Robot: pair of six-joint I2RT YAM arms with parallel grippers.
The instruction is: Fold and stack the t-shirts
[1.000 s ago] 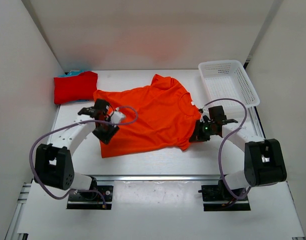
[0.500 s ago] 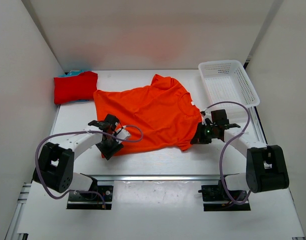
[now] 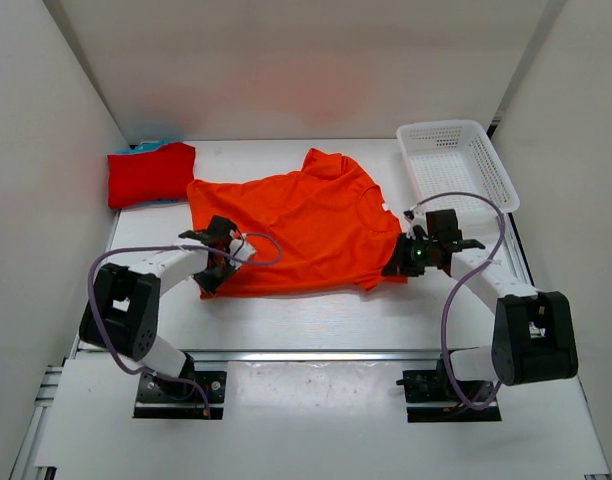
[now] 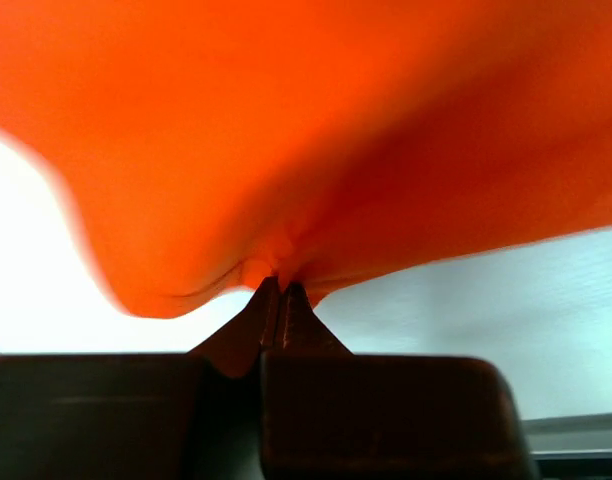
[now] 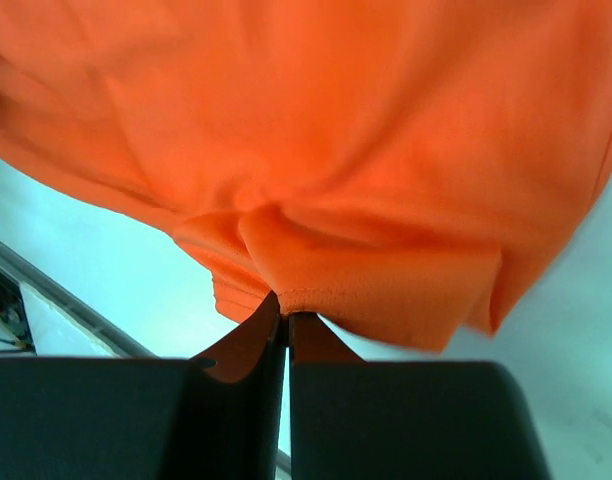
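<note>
Orange t-shirt point(image 3: 296, 225) now in left tool point(image 3: 212, 276)

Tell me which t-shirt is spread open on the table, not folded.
The orange t-shirt, in the middle. The red t-shirt lies folded at the far left, on top of a teal t-shirt.

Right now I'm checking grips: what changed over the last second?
The left gripper came down on the near-left hem of the orange t-shirt and closed on it, drawing that corner in. The right gripper stayed shut on its near-right edge; red t-shirt and basket unmoved.
</note>
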